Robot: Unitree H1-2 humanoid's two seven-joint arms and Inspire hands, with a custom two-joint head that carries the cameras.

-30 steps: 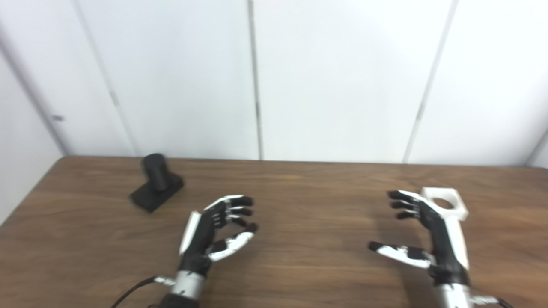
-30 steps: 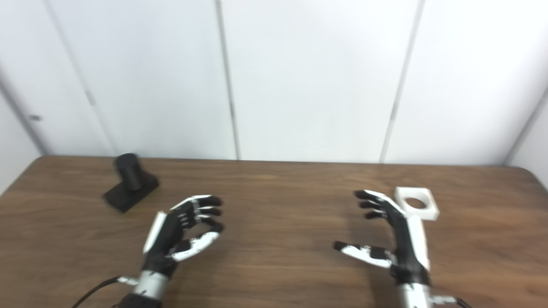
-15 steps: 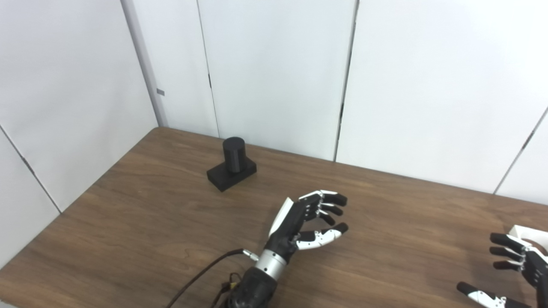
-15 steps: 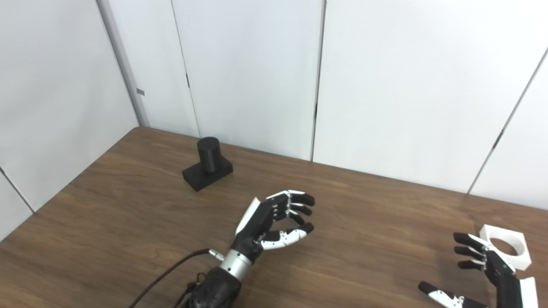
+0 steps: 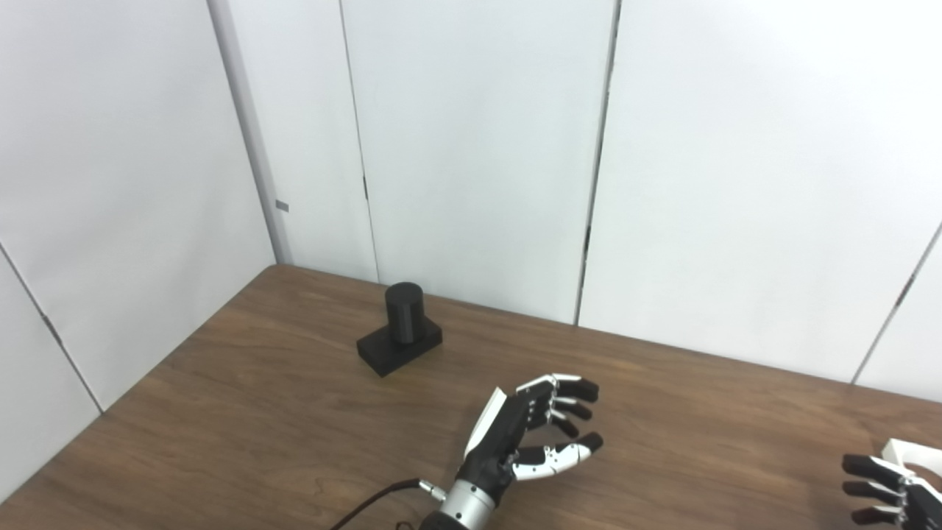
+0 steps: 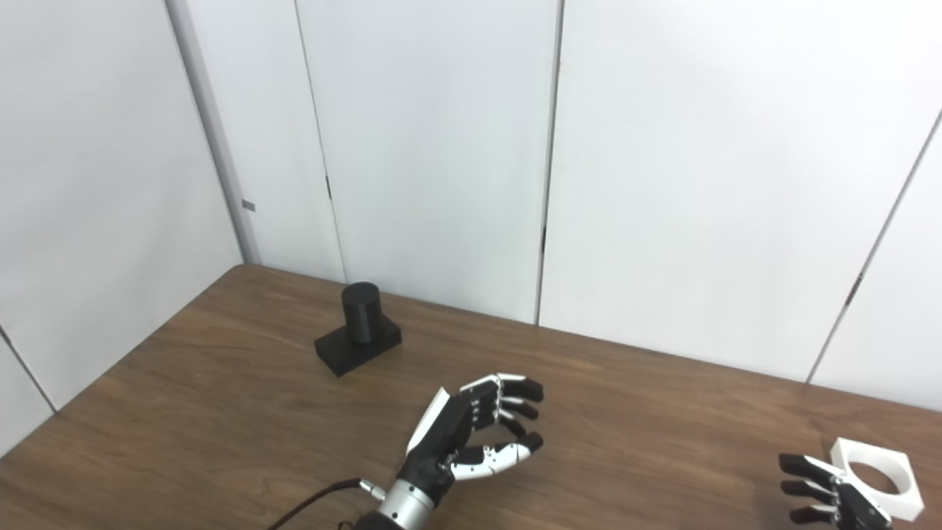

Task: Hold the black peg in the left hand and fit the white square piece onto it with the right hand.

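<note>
Since half a second earlier we noted only that our camera view had tilted upward; nothing on the tabletop (image 6: pixel 221 412) had shifted. We found the black peg (image 6: pixel 359 330) standing upright on its base near the far left corner, untouched. The left hand (image 6: pixel 471 434) hovered well apart from it, empty, fingers (image 6: pixel 515 389) curled but apart. The white square piece (image 6: pixel 879 484) lay flat at lower right. The right hand (image 6: pixel 828 497) sat just beside it, fingers spread, holding nothing.

One black peg (image 6: pixel 360 329), one white square piece (image 6: pixel 879 483), two robot hands, one table (image 6: pixel 221 412)
</note>
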